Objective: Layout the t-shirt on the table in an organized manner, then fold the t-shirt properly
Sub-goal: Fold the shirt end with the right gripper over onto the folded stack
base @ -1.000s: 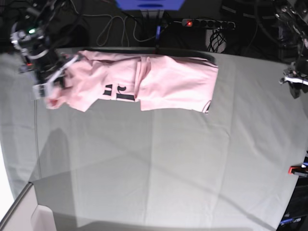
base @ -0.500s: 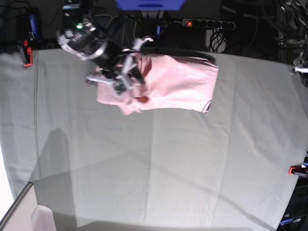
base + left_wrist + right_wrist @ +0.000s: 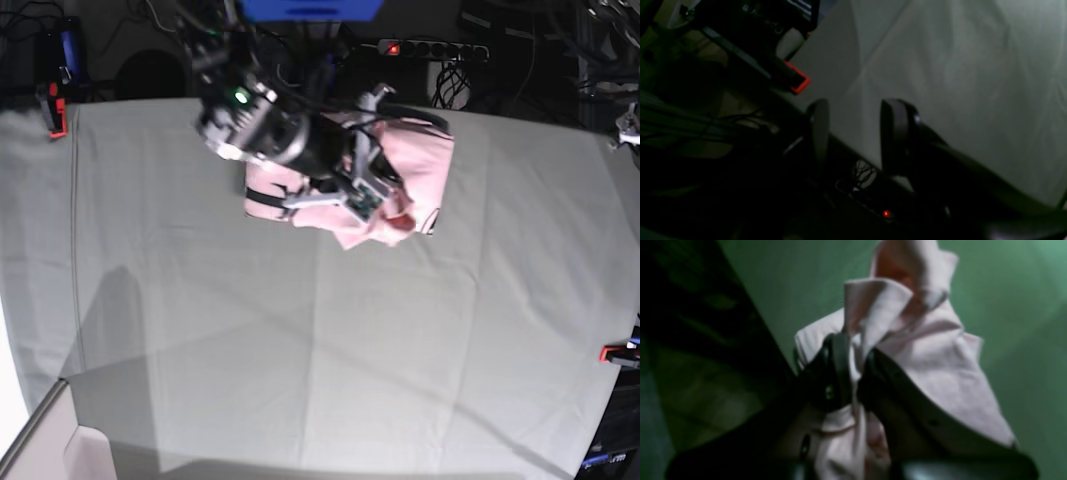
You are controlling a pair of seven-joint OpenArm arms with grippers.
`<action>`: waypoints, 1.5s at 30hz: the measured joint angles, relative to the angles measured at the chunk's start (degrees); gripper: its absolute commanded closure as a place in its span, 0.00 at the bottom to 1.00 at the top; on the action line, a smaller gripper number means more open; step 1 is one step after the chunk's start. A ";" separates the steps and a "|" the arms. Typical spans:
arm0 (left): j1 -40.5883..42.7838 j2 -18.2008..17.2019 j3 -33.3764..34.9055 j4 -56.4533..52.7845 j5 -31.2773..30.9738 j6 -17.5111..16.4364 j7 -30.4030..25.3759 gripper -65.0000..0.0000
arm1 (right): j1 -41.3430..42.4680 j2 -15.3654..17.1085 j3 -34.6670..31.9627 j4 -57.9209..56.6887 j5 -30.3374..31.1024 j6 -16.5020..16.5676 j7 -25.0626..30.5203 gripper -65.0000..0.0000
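Note:
The pale pink t-shirt (image 3: pixel 425 160) lies bunched at the far middle of the table (image 3: pixel 300 350). My right gripper (image 3: pixel 368 195) hovers over its right half, shut on a fold of pink cloth. In the right wrist view that gripper (image 3: pixel 855 373) pinches the t-shirt (image 3: pixel 940 373) between dark fingers, and the cloth stands up above them. A dark strip shows at the shirt's left edge (image 3: pixel 262 200). My left gripper (image 3: pixel 855 133) is open with nothing between its fingers, over the table's (image 3: pixel 957 83) far edge.
A power strip (image 3: pixel 432 48) with a red light and cables lie behind the far edge. Red clamps sit at the far left (image 3: pixel 55 115) and the right edge (image 3: pixel 615 353). A pale box corner (image 3: pixel 40 450) is at the near left.
My right arm has swept from the shirt's left end to its right half, dragging the held cloth over the rest. The black lettering is now partly covered. The left arm has withdrawn toward the right edge.

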 measured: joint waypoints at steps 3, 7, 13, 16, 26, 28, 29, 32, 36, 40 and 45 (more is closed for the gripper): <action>0.20 -0.02 -1.27 -0.35 0.04 0.02 0.02 0.61 | 2.16 0.22 -2.27 -5.01 -0.61 -0.04 -0.83 1.00; 0.09 0.04 -2.21 -0.48 0.02 0.00 0.20 0.61 | 4.59 0.17 -6.34 -8.07 -0.50 -0.09 -0.42 1.00; 0.90 0.00 -3.06 -0.48 -0.02 -0.02 0.00 0.61 | 6.58 0.17 -10.16 -11.96 -0.44 -0.07 -0.59 1.00; 1.49 0.04 -3.06 -0.48 0.00 0.00 0.02 0.61 | 8.31 0.20 -10.10 -13.92 -0.13 -0.07 -0.59 1.00; 1.44 0.04 -2.95 -0.48 0.00 0.00 0.00 0.61 | 10.97 0.13 -8.15 -14.01 0.20 0.07 -0.11 1.00; 1.49 0.04 -2.95 -0.48 0.02 0.00 0.02 0.61 | 11.32 0.17 -6.36 -14.21 0.17 0.02 0.00 1.00; 1.49 0.04 -2.95 -0.48 0.00 0.00 0.02 0.61 | 11.56 0.17 -5.73 -14.69 0.22 -0.04 0.07 1.00; 1.49 0.07 -2.95 -0.48 0.00 0.00 0.02 0.61 | 12.20 0.20 -4.26 -16.15 0.15 -0.02 0.00 1.00; 1.49 0.07 -2.95 -0.48 0.00 0.00 0.02 0.61 | 12.28 0.20 -5.68 -16.50 0.09 -0.09 -0.20 0.99; 1.46 0.07 -2.95 -0.48 0.00 0.00 0.02 0.61 | 11.98 0.17 -7.56 -16.65 0.17 -0.04 -0.13 0.84; 1.44 0.07 -2.84 -0.48 0.00 0.00 0.02 0.61 | 12.00 0.17 -7.98 -16.63 0.17 -0.04 0.00 0.65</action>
